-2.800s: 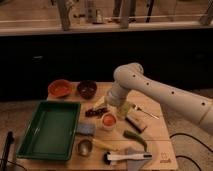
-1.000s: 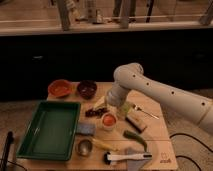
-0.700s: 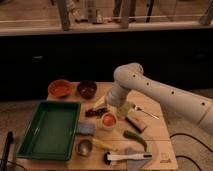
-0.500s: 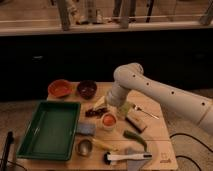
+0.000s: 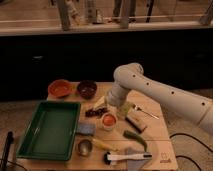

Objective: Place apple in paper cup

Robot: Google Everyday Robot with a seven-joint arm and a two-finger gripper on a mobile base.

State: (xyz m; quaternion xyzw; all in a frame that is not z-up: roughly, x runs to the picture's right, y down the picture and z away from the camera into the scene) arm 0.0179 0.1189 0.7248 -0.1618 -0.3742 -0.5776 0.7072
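The apple (image 5: 108, 120) shows as a small red-orange round shape at the middle of the wooden table. It sits inside the pale rim of the paper cup (image 5: 108, 126). My gripper (image 5: 112, 106) hangs just above and slightly behind the cup, at the end of the white arm that reaches in from the right. How far the gripper is from the apple cannot be made out.
An orange bowl (image 5: 60, 88) and a dark brown bowl (image 5: 86, 89) stand at the back left. A green tray (image 5: 50, 129) fills the left side, with a metal cup (image 5: 84, 147) by its corner. A fork (image 5: 145, 112), a green vegetable (image 5: 135, 139) and a white-handled brush (image 5: 127, 157) lie to the right and front.
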